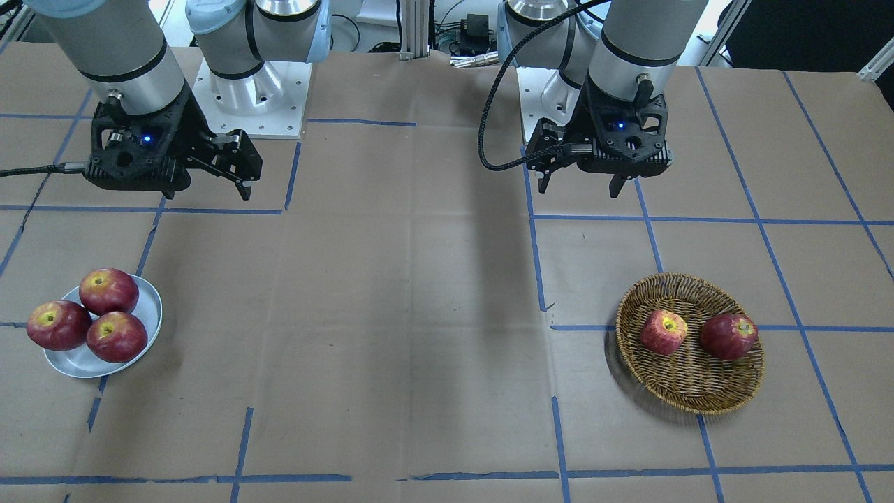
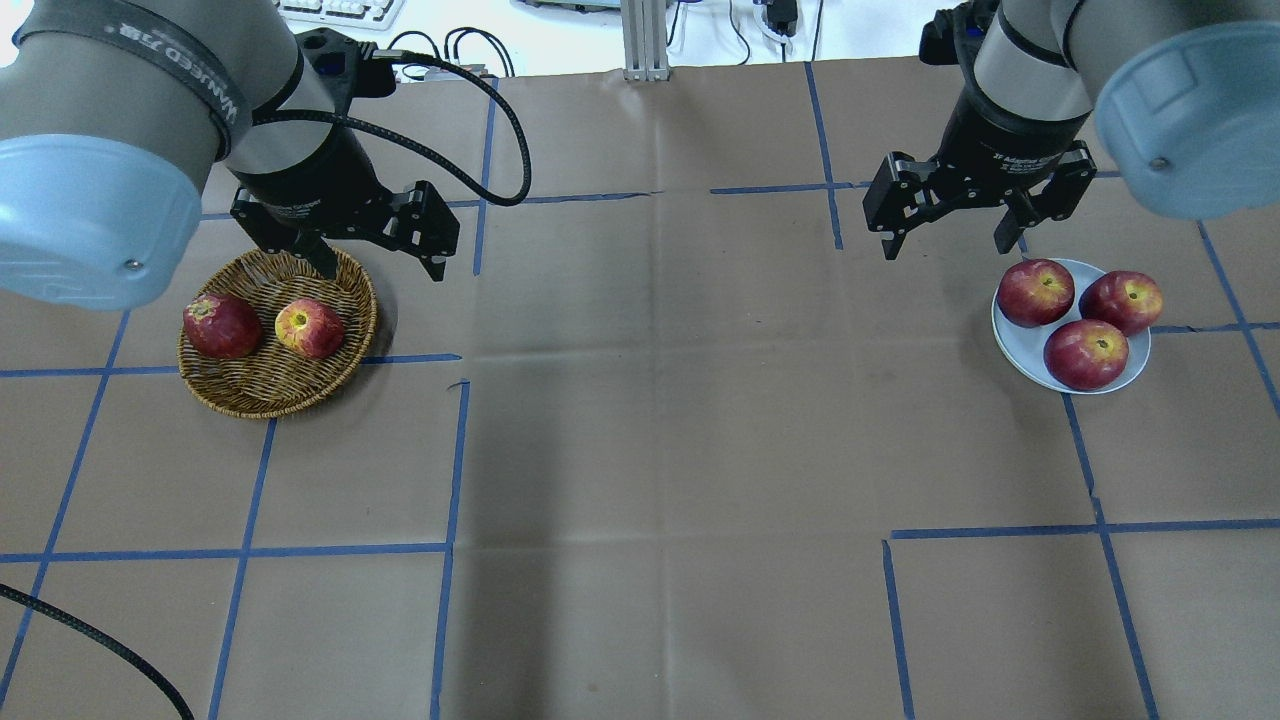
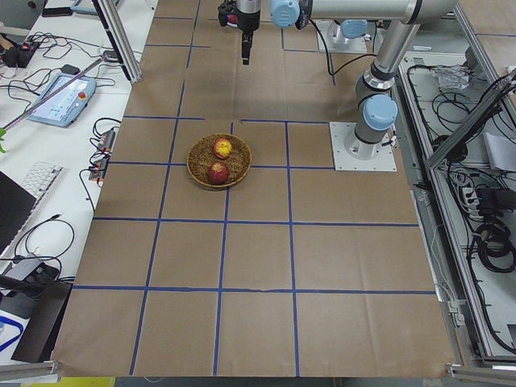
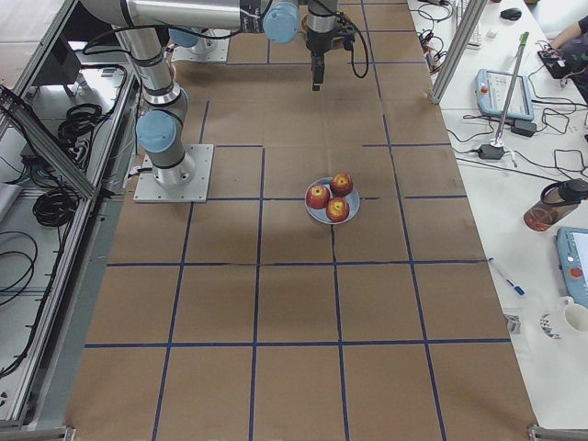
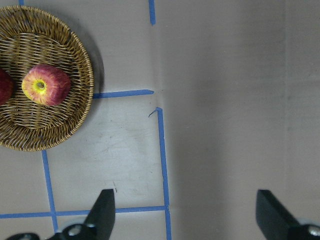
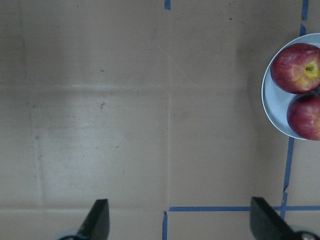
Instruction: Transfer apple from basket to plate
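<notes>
The pale pinkish-red apple [image 1: 663, 332] [image 2: 309, 328] [image 5: 46, 84] lies in the wicker basket [image 1: 688, 391] [image 2: 260, 400] [image 5: 30, 127] beside a darker red apple [image 1: 728, 336] [image 2: 221, 325]. My left gripper [image 1: 580, 187] [image 2: 380, 270] [image 5: 185, 215] is open and empty. It hangs high, off the basket's edge on the side toward the table's middle. The grey-white plate [image 1: 77, 362] [image 2: 1015, 345] [image 6: 275, 107] holds three dark red apples. My right gripper [image 1: 209, 188] [image 2: 945, 248] [image 6: 182, 220] is open and empty, high up beside the plate.
The three apples [image 2: 1037, 292] [image 2: 1122, 301] [image 2: 1086, 353] fill most of the plate. Brown paper with blue tape lines covers the table. The arms' base plates [image 1: 251, 98] stand at the robot's edge. A black cable [image 1: 496, 98] loops from the left wrist.
</notes>
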